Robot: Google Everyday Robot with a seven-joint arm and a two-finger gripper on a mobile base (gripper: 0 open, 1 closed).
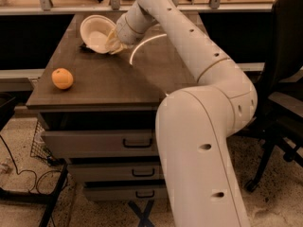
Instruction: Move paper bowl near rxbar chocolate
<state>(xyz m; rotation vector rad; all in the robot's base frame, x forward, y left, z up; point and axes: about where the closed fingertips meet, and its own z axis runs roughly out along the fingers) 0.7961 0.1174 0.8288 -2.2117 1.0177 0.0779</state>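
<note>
One raised view from the robot's side, facing forward and down
The arm (203,141) fills the near right; the worktop (109,79) lies mid-distance beyond, the hand (113,40) at its far end opening at the tilted paper bowl (96,31)

Dark wooden table (118,86) over three grey drawers (94,143). Far left: paper bowl (96,31), tilted, opening toward the camera, with the gripper (113,42) opening at its right rim. Beneath the bowl's lower edge, rxbar chocolate (86,46), mostly hidden. Near front left edge: orange (62,78). Right: black chair (284,79).
</note>
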